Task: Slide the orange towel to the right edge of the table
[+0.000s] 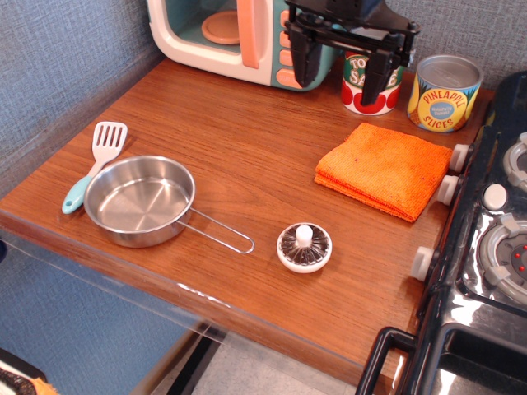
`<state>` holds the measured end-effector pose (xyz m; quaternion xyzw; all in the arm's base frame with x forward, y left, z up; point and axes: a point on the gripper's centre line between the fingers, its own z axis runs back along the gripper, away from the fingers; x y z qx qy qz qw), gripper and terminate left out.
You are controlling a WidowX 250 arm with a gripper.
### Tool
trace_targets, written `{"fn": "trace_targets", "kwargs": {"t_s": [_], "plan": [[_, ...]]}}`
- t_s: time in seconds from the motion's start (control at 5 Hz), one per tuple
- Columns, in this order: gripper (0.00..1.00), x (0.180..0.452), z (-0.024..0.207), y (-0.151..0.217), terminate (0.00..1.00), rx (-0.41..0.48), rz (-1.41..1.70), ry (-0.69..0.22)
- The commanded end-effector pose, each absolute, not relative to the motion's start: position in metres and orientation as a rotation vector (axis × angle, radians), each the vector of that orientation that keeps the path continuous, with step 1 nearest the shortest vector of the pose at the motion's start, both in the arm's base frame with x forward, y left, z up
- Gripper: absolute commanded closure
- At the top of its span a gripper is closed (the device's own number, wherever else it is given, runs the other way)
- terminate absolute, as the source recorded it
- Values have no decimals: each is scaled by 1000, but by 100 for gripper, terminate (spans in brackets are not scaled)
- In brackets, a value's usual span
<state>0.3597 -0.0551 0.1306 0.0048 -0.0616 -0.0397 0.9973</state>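
The orange towel point(384, 169) lies folded flat on the reddish-brown wooden table point(247, 156), at its right side, its right corner touching the knobs of the black toy stove point(486, 247). My gripper point(339, 72) hangs open and empty high above the back of the table, up and to the left of the towel, in front of the toy microwave and the tomato sauce can. Its two black fingers point(301, 62) point down, wide apart.
A toy microwave point(239, 37) stands at the back. A tomato sauce can point(362, 86) and a pineapple slices can point(445, 92) stand behind the towel. A steel pan point(142, 200) and a teal spatula point(95, 163) lie at the left. A small round white lid point(304, 247) sits near the front.
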Motion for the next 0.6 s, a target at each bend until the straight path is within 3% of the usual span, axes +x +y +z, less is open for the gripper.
{"fn": "trace_targets", "kwargs": {"t_s": [0.0, 0.2, 0.4], "plan": [[0, 347, 147, -41, 0, -3, -61, -181], [0, 347, 147, -41, 0, -3, -61, -181], [0, 347, 147, -41, 100, -3, -61, -181]]}}
